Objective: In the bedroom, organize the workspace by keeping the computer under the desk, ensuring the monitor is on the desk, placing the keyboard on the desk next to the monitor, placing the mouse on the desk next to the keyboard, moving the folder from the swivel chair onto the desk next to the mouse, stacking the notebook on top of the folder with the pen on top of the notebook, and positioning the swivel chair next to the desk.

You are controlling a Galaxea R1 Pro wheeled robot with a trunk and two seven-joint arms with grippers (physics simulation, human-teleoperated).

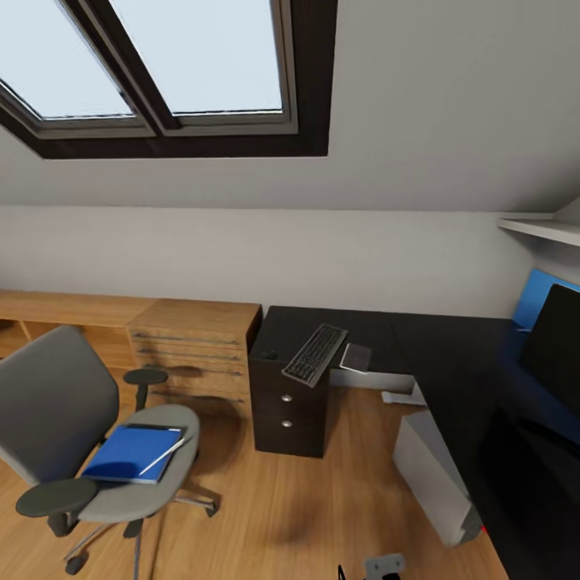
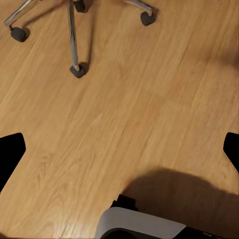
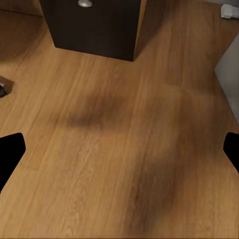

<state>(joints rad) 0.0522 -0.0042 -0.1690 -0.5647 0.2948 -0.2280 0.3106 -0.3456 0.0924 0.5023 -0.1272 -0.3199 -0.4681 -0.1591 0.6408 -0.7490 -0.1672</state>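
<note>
Nearest the head camera sat the boxy light grey computer tower [image 1: 431, 475] on the wooden plank floor [image 1: 306, 507], tucked under the black L-shaped desk [image 1: 451, 354] at the right. On that desk lay one slim black keyboard [image 1: 315, 354], angled and overhanging the front edge above the black drawer unit [image 1: 290, 407] with its two round silver knobs; one small black mouse [image 1: 268, 354] sat near the keyboard's left, one thin dark grey notebook [image 1: 355, 357] just beside its right. One large black flat monitor [image 1: 554, 346] stood at the desk's far right, against a blue wall panel [image 1: 536, 294]. Left of the desk was the grey padded swivel chair [image 1: 56, 403], well apart from it; on its seat lay one flat bright blue folder [image 1: 129, 453] with one thin white pen [image 1: 165, 456] resting across its right edge. A light wooden dresser [image 1: 197, 346] stood behind the chair. Left wrist view showed the chair's chrome legs with four black casters over the floor; left gripper [image 2: 119, 149] fingertips [image 2: 10, 152] sat spread wide at the frame edges, nothing between. Right gripper [image 3: 119, 149] fingertips [image 3: 10, 152] likewise spread apart, empty, above floor near the drawer unit.
</note>
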